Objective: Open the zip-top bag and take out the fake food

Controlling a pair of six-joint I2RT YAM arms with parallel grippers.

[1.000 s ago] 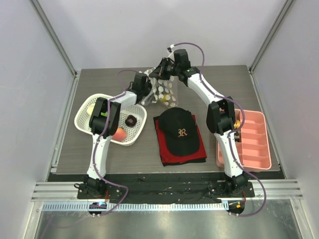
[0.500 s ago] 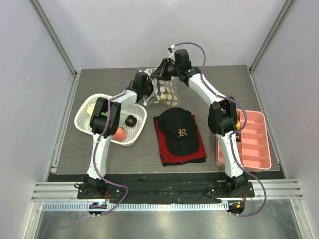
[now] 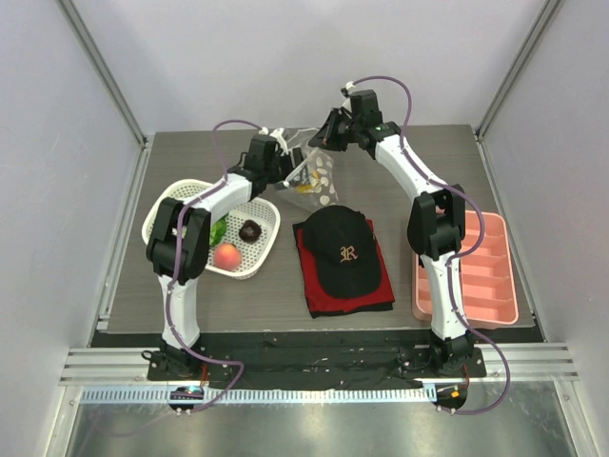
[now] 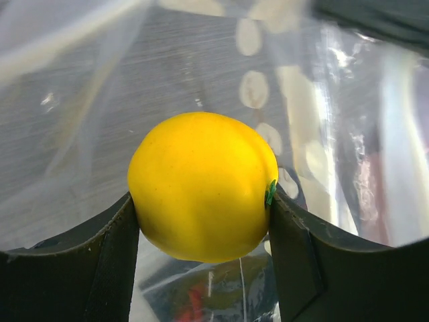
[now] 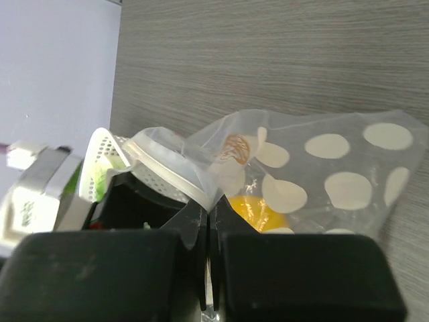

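Bag (image 3: 319,179) open, rim pinched by right fingers (image 5: 268,261); left fingers (image 4: 100,268) clamp the citrus (image 4: 201,184) inside, seemingly the last piece; peach (image 3: 226,255) and brown ball (image 3: 250,229) lie in the basket (image 3: 152,233).

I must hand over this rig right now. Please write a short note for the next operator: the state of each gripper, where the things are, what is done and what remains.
The left gripper is inside the bag, shut on the yellow citrus.
The right gripper is shut on the edge of the bag, at the back of the table.
Done: the bag is open; the peach, the brown ball and the leafy green lie in the white basket.
Left: draw the citrus out of the bag and set it down, probably in the basket, then release the bag.
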